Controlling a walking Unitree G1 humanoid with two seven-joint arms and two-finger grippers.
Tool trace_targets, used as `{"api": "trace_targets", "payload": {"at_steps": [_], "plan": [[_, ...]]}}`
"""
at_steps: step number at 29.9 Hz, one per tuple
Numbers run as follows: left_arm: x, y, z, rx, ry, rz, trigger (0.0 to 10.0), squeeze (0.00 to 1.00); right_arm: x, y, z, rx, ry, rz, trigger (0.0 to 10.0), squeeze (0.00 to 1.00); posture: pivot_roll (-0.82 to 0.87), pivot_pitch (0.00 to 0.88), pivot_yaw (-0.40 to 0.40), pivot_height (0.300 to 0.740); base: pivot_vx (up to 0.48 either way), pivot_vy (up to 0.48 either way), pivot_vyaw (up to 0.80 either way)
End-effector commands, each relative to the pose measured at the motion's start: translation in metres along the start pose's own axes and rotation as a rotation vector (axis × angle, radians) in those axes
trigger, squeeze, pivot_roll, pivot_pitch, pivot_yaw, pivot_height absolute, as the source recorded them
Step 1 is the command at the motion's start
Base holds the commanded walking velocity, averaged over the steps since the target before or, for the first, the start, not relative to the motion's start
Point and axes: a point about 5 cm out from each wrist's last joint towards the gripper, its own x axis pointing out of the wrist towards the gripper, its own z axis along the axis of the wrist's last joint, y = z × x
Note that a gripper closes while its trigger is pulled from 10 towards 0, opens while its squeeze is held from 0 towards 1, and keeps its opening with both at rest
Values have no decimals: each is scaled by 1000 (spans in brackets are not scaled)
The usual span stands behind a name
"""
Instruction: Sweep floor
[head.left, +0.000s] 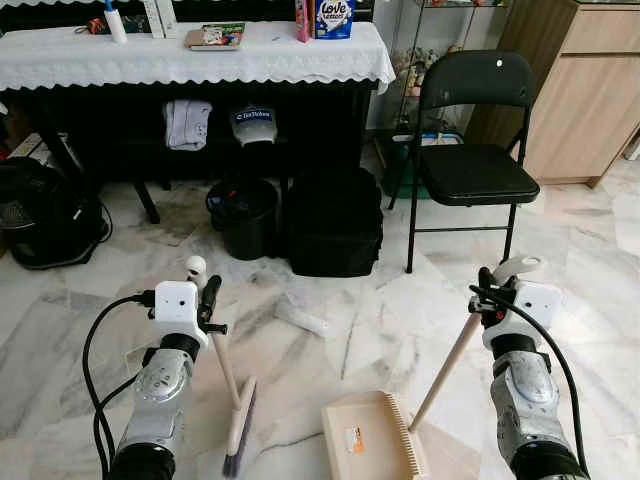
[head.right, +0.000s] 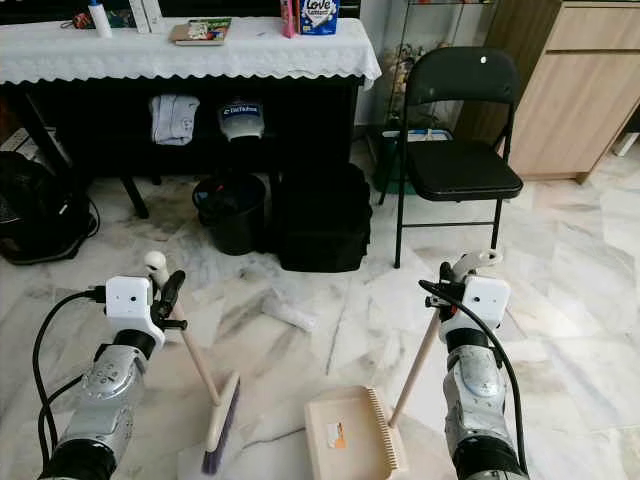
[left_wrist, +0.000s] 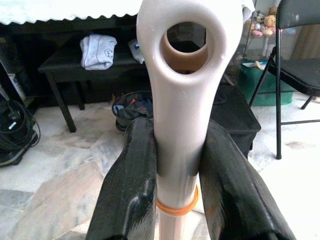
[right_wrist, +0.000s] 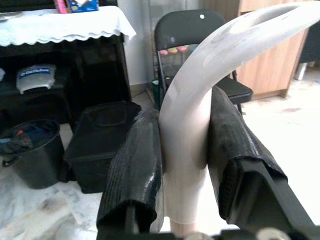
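The left gripper is clamped on the pale handle of the broom, just below the handle's looped end, with a black finger pressed against each side. The broom's long axis slopes from the gripper forward and down toward the robot's right, ending in a bristle head that rests on the marble floor. The right gripper is closed around the curved top of the dustpan handle. This wooden shaft slants down and toward the robot's left to the beige dustpan, which lies flat on the floor, its comb-toothed edge nearest the shaft. Broom head and dustpan lie near each other but apart. A crumpled white wrapper lies on the floor ahead of both, before a black bag, a black bucket and a folding chair.
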Motion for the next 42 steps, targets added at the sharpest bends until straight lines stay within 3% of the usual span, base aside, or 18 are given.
{"api": "trace_targets", "payload": {"at_steps": [1, 15, 42], "plan": [[4, 2, 9, -18, -39, 16, 10000, 0, 6, 2, 19, -16, -99, 35, 10000, 0, -32, 0, 3, 740, 0, 0, 0], [5, 3, 11, -16, -45, 23, 10000, 0, 6, 3, 19, -14, -97, 40, 10000, 0, -29, 0, 2, 740, 17, 0, 0], [4, 7, 12, -5, -60, 52, 10000, 0, 7, 4, 19, -13, -95, 46, 10000, 0, -30, 0, 1, 740, 363, 0, 0]]}}
